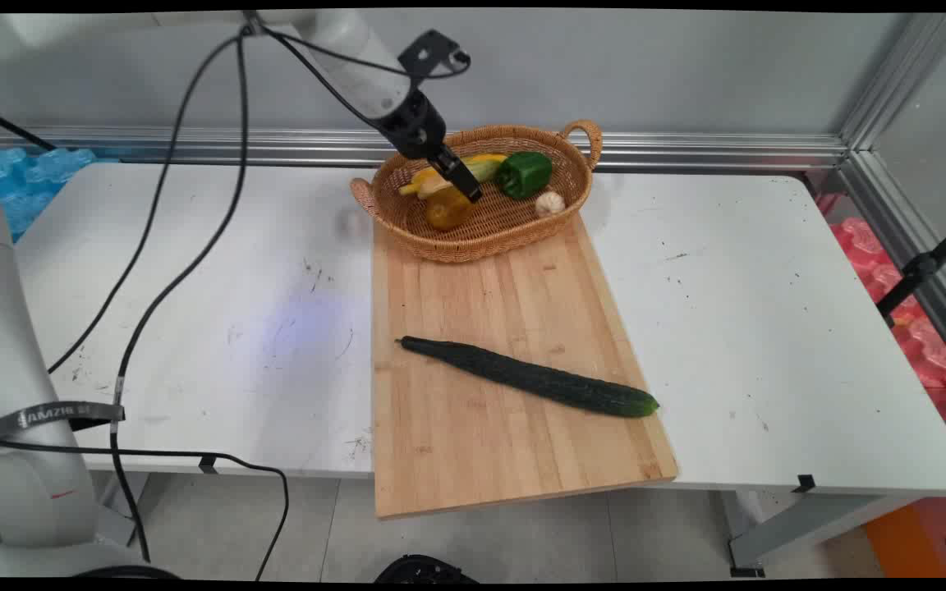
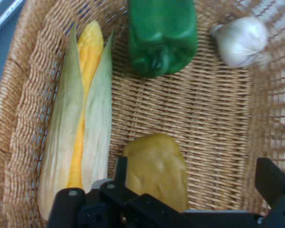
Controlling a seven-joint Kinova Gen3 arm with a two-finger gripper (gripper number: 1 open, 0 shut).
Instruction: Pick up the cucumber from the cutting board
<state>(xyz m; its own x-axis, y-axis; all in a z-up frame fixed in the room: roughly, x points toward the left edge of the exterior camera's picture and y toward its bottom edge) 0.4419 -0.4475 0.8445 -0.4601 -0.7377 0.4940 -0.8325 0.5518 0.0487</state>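
**Hovering inside the basket, over the yellow pepper**

I am reaching down from the upper left, and my end effector (image 1: 466, 187) is hanging inside the wicker basket (image 1: 571, 193) at the far end of the worktop (image 1: 769, 328). My fingers (image 2: 274, 183) are standing apart, with nothing between them yet. In the hand view one finger is sitting just beside the yellow pepper (image 2: 156, 168), while the other is standing clear over bare weave, so the pepper is lying toward one side of my opening rather than centred in it.

The corn (image 2: 83, 123), husk half peeled, is lying along the basket wall just beside the yellow pepper, leaving me very little room on that side. The green pepper (image 2: 162, 35) is resting farther ahead, apart from the yellow one, and the garlic (image 2: 241, 40) is sitting near the opposite wall. Between those two and my free finger, open weave is giving me the widest room.

The basket's near rim is overlapping the far edge of the cutting board (image 1: 514, 443). The board is running toward the camera, and its near end is hanging past the worktop's front edge. A cucumber (image 1: 526, 377) is lying diagonally across the board, its thick end reaching the board's right edge. To the left and right of the board, white worktop is stretching to the edges.
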